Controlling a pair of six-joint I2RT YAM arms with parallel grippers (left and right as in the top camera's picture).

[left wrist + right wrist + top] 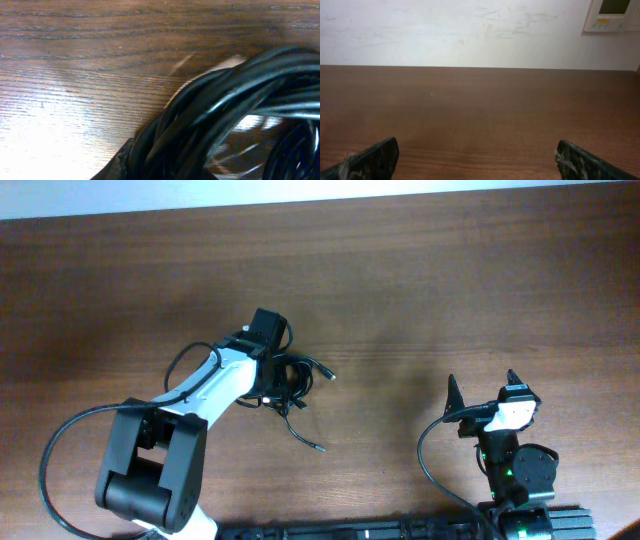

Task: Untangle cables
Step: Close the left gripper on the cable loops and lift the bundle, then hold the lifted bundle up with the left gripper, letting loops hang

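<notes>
Dark brown wooden counter (450, 280), matt, with fine straight grain running left to right. Left of centre lies a tangle of thin, glossy black cables (297, 372), round in section and flexible, wound into overlapping loops. One free end with a small plug (328, 375) points right, and a loose tail (303, 436) trails toward the near edge.

The white-and-black left arm (215, 385) reaches in from the near left, and its left hand (274, 378) sits on the left side of the tangle. From overhead the wrist housing hides how the jaws stand. In the left wrist view the cable loops fill the right and lower frame, blurred by closeness, with highlights along their smooth sheaths. Only a dark sliver of one finger (119, 162) shows at the bottom edge. Whether this hand is closed on the cables or merely around them cannot be told, and the number of cables in the tangle is unclear.

The right hand (483, 387) stands well apart at the near right, jaws spread wide and holding nothing. In its wrist view two rough-surfaced black fingers (372, 160) are cut off by the lower corners. Beyond the counter's far edge rises a pale, smudged wall (445, 30), with a white rectangular wall panel (612, 15) cropped at the upper right.
</notes>
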